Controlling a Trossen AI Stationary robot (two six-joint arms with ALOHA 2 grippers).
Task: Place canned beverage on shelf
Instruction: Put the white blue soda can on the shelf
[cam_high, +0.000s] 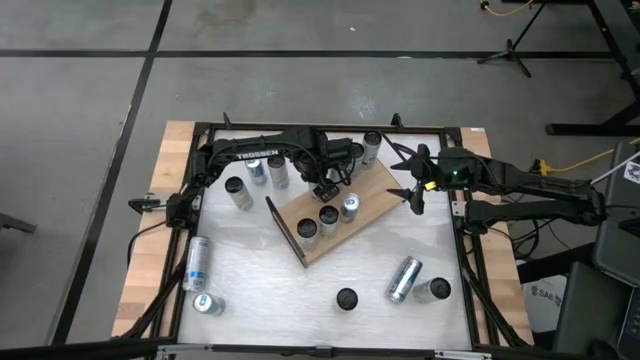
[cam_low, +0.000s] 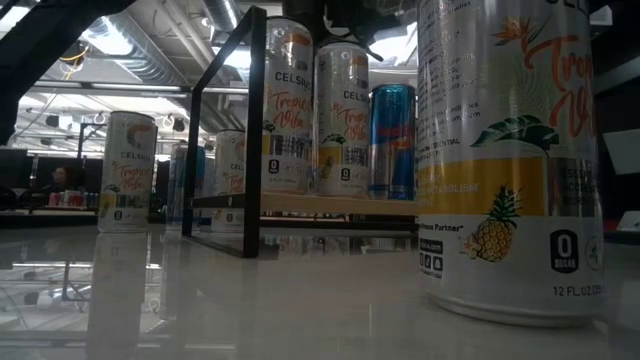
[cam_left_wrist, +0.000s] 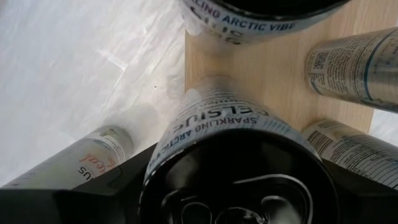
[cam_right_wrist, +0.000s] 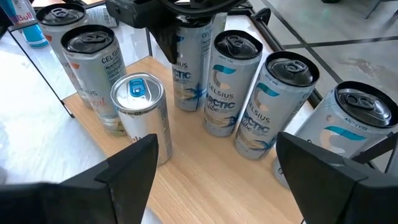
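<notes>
The shelf is a wood-grain board lying slantwise mid-table, with a dark upright panel at its near left end. Several cans stand on it, among them a silver-blue one and white Celsius cans. My left gripper points straight down over a white Celsius can that stands upright on the shelf by the board's edge, its fingers on either side of the can's top. My right gripper hovers open above the shelf's far right end, with nothing between its fingers. My left gripper comes from above, with one finger on each side of the can's upper wall. Whether the fingers touch the can, I cannot tell. The can stands upright with its bottom on the shelf board.
Loose cans lie or stand on the white table: at the near left, near the front edge, at the near right, and left of the shelf. One can stands by the far rail. A black frame rings the table.
</notes>
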